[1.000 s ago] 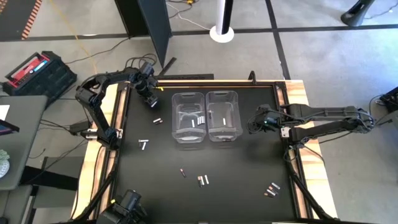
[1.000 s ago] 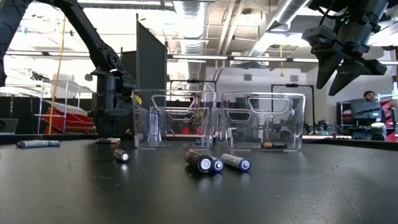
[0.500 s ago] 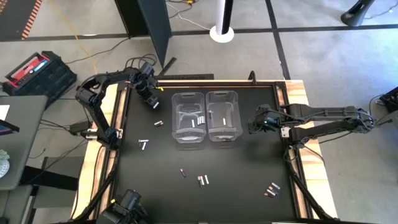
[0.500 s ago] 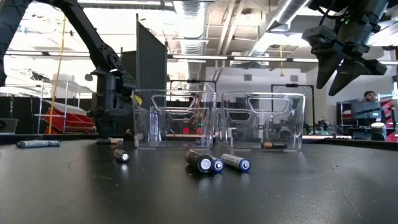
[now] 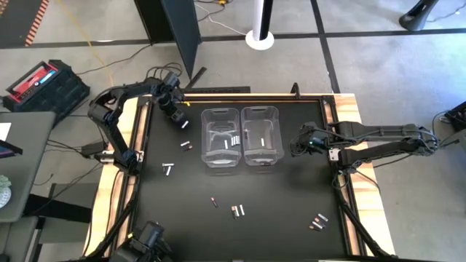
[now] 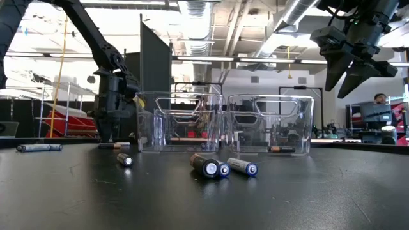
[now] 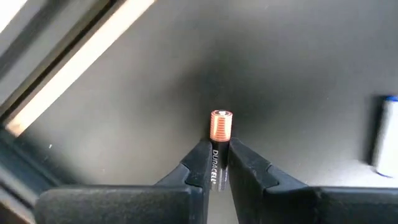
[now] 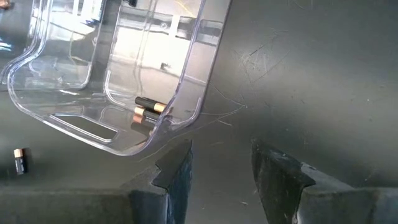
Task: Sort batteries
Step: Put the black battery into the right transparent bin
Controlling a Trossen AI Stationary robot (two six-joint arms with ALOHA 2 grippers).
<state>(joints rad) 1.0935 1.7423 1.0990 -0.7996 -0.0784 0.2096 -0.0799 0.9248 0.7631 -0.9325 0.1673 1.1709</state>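
Slippage is being risked: a copper-topped battery (image 7: 219, 149) is being pinched by the left hand (image 5: 177, 118) at the worktop's (image 5: 277, 204) far left corner — only its lower half is being gripped. The right hand (image 8: 221, 165) is being held apart, empty, beside the clear bins (image 5: 240, 136) — loose batteries (image 6: 220, 167) are being left scattered.

Left gripper (image 7: 218, 163) clamped tight; right gripper (image 8: 221, 163) hovers spread apart.

Left gripper (image 7: 216, 163) now clamped on a copper-topped battery (image 7: 220, 144), down on table (image 7: 298, 68)
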